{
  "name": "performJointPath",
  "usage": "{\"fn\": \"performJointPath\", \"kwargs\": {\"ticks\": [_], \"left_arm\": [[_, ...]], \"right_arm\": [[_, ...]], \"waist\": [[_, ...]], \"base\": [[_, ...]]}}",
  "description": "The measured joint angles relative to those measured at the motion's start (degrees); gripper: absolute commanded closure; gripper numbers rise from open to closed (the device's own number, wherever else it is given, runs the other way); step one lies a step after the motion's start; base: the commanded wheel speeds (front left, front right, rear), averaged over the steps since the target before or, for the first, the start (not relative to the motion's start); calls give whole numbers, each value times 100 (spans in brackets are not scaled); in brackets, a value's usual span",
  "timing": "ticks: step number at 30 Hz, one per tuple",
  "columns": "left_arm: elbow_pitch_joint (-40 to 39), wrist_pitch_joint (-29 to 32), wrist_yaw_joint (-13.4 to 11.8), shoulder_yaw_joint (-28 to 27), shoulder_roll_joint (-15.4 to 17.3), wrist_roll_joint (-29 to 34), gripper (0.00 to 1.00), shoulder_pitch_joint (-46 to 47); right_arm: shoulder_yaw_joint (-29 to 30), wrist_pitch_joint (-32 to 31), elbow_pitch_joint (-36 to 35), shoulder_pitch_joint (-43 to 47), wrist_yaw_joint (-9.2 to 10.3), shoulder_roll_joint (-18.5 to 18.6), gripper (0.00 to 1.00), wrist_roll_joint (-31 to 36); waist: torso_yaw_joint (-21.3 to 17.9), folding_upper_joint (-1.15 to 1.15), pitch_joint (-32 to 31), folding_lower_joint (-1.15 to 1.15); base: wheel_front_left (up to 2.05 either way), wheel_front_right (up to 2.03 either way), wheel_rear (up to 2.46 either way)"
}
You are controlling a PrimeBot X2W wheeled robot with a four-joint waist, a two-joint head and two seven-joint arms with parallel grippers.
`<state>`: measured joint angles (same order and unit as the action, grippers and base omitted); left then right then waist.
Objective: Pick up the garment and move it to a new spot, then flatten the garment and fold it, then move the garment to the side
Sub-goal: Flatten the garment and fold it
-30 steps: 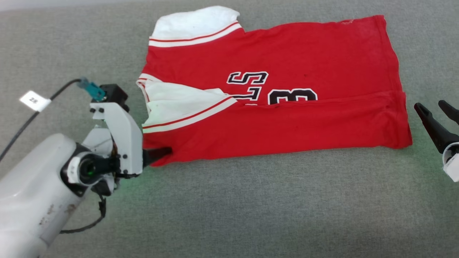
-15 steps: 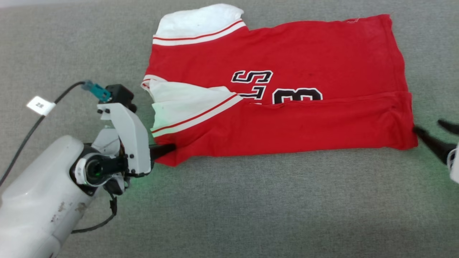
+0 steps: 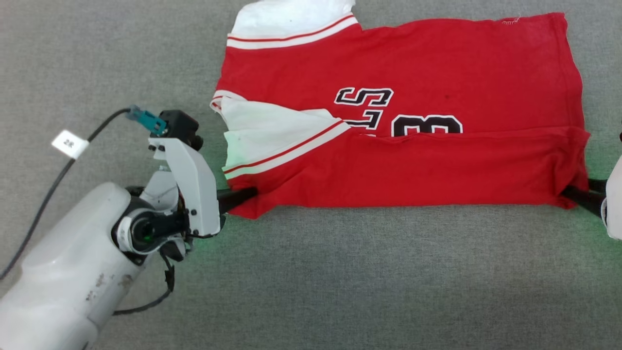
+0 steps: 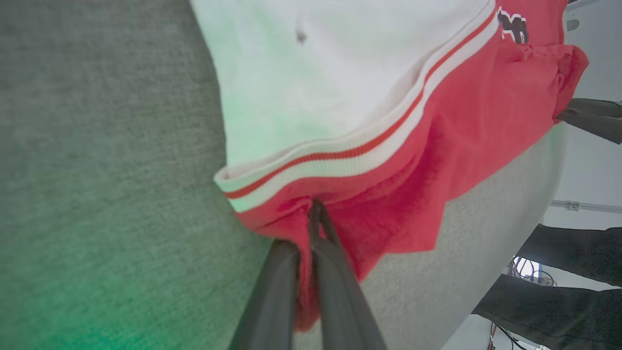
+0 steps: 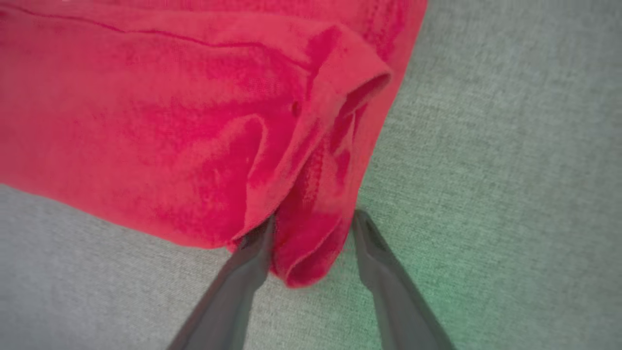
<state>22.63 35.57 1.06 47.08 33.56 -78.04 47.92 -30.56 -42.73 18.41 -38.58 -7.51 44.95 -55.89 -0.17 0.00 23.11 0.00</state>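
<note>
The garment (image 3: 398,63), red with white sleeve panels, striped trim and black lettering, lies on the grey surface with its near long edge folded over. My left gripper (image 3: 250,193) is shut on the near left corner, just under the white sleeve; in the left wrist view the fingers (image 4: 335,272) pinch red cloth (image 4: 437,126) between them. My right gripper (image 5: 313,221) stands open with its two fingers either side of the near right hem corner (image 5: 301,253). In the head view its dark fingers (image 3: 580,197) touch that corner.
A grey fabric surface (image 3: 340,282) stretches under everything, with room in front of the garment. A black cable carrying a white tag (image 3: 70,144) runs off the left wrist. Dark shapes (image 4: 573,291) lie past the table edge in the left wrist view.
The camera has shifted, sliding the picture right. My right gripper has come in from the right to straddle the hem corner. The left gripper has closed on the cloth.
</note>
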Motion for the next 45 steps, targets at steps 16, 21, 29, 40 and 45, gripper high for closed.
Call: {"fn": "performJointPath", "kwargs": {"ticks": [16,21,29,40,45], "left_arm": [[-1849,-555,-325,-135,1039,-60,100,-1458],[-2477,-776,-613,-178,1336,-130,89,-1982],[-2911,-1365,-935,-448,1530,-14,0,-2274],[-2224,-2553,-1209,-965,1323,738,0,-1706],[-1180,-3055,-1016,-1068,834,1150,0,-828]], "right_arm": [[291,341,-1094,1691,-2,848,100,-553],[567,511,-1423,2106,-2,936,59,-581],[1098,1087,-1625,2347,-2,730,0,-204],[1741,3501,-1461,1813,-2,-520,0,956],[1705,4512,-1165,1502,-2,-1187,0,1512]], "waist": [[24,0,-514,0],[-3,0,-543,0],[-79,0,-585,0],[-310,0,-442,0],[-512,0,-272,0]], "base": [[0,0,0],[0,0,0],[0,0,0],[0,0,0],[0,0,0]]}}
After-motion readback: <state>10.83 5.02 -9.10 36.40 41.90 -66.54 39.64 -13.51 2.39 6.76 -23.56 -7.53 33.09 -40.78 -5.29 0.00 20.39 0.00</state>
